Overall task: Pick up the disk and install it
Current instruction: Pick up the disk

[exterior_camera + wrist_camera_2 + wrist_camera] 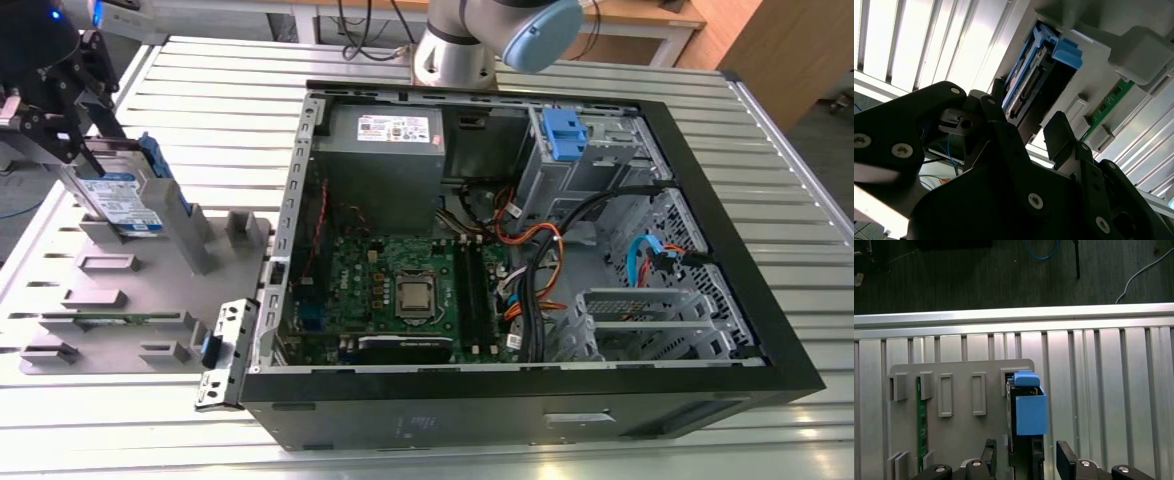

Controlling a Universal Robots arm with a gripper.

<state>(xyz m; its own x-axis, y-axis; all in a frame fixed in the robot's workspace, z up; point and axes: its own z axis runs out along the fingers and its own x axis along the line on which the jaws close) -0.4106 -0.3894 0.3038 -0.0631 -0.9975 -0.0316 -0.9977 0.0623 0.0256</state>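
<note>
Exterior view: at its left, the arm reaches down with the gripper (78,150) pointed at the grey holder plate (80,300). The disk (120,200) stands upright on edge in a slot of that plate, its upper end between the spread jaws. In both wrist views the fingers (1066,462) flank it with gaps either side. The open computer case (534,410) lies well apart, rightward.
</note>
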